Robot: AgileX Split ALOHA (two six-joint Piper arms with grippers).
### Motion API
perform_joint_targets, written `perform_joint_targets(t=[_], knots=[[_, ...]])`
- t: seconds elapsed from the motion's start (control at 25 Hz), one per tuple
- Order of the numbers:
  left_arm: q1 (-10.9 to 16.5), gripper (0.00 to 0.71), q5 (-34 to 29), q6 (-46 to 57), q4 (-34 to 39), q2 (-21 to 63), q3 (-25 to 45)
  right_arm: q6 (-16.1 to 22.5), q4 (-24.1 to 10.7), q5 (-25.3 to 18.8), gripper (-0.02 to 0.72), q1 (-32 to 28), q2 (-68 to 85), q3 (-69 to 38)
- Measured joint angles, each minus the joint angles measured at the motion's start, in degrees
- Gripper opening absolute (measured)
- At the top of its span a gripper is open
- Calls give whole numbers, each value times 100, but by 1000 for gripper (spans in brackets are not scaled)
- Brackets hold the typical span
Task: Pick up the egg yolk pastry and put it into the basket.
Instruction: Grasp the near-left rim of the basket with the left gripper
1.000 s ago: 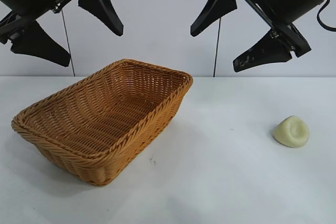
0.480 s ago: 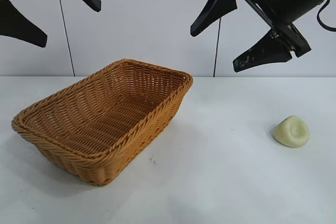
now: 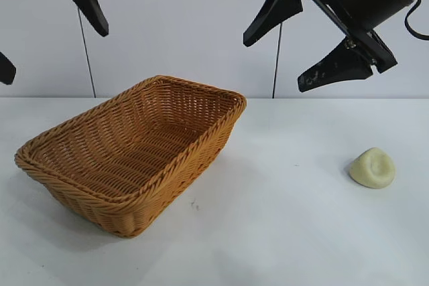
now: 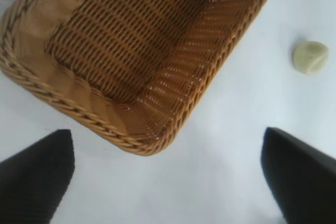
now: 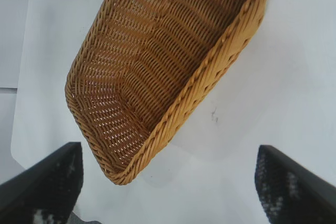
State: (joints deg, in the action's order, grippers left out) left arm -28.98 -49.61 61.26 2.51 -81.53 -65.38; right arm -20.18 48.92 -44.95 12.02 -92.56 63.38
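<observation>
Sitting on the white counter (image 3: pixel 288 232) toward its right edge, egg yolk pastry (image 3: pixel 372 168) well apart from basket (image 3: pixel 127 199) at the left, with left pincer (image 3: pixel 47 28) hanging wide open and empty above the left edge, right pincer (image 3: pixel 303 43) gaping empty above the middle.
</observation>
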Motion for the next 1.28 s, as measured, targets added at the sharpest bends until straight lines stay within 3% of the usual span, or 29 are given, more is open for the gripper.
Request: perform_joint_targets(t=[0.24,0.48,0.64,0.88,1.04,1.28], knots=[[50,689,-98,742,-31,-299,0,0,0,-6,636,0,0,0],[517,689,-139,626,-700,-802,0,0,0,-6,636,0,0,0],[642,689,-62,634,-723,-946,91,0,0,-10,636,0,0,0],[641,689,368,696,-956,-1077,636,0,0,-12,636,0,0,0],[641,689,992,839,-1242,-1090,983,0,0,-12,636,0,0,0],[643,680,1392,897,-1268,-1189,1127,0,0,-17,636,0,0,0]])
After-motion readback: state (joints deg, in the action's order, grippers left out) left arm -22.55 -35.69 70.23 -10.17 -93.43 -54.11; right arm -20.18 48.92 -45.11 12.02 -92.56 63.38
